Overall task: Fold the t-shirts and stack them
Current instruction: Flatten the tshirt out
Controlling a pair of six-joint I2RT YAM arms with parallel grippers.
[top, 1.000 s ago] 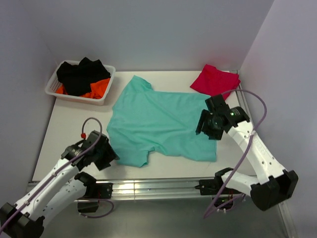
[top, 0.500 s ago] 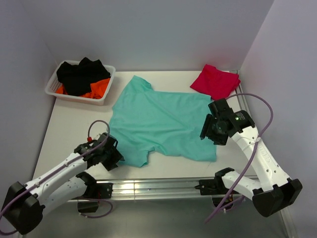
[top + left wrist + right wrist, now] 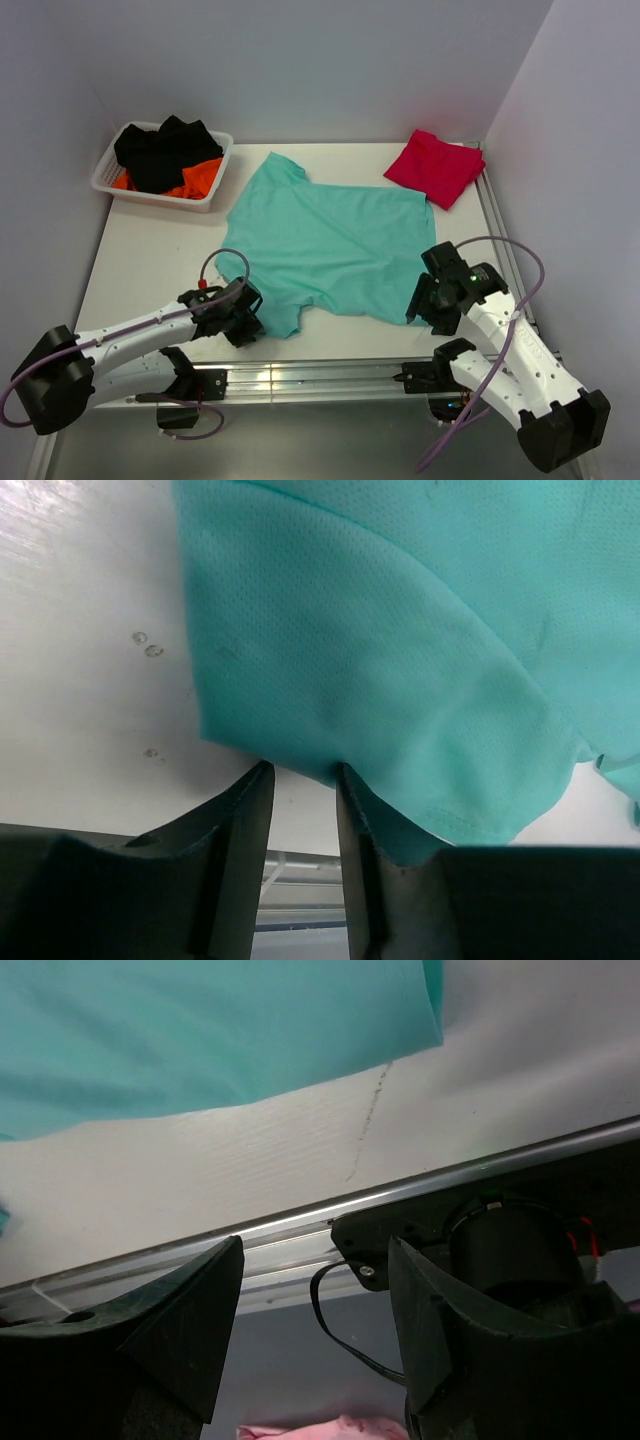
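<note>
Jaws narrowly parted at the teal t-shirt hem, the left end effector should bite deeper before clenching; the right end effector, released, needs the lower-right corner.

1. From above, the left gripper hides its own fingertips under its wrist housing.
2. In the left wrist view the teal t-shirt runs off the top and right edges. Whether its hem sits between the fingers is unclear.
3. A pink scrap (cloth or not, cannot tell) is cut by the right wrist view's bottom edge.
4. The black garment covers most of what lies in the basket.
</note>
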